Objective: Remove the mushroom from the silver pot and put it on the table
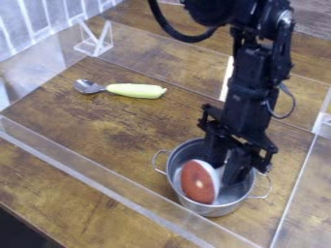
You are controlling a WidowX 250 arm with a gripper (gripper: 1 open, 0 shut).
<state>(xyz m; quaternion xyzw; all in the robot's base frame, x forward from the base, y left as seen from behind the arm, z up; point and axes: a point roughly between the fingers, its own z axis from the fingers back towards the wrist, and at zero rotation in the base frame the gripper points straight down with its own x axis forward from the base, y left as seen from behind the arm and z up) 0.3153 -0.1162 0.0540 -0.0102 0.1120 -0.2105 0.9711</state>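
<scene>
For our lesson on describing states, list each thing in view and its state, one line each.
Mushroom: inside the pot, cap facing the camera.
Pot: upright, lidless, on the table.
Spoon: lying flat on the table.
Hand: over the pot, fingers pointing down.

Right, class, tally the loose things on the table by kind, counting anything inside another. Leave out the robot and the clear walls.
Pot: 1
Mushroom, in the pot: 1
Spoon: 1
Total: 3
</scene>
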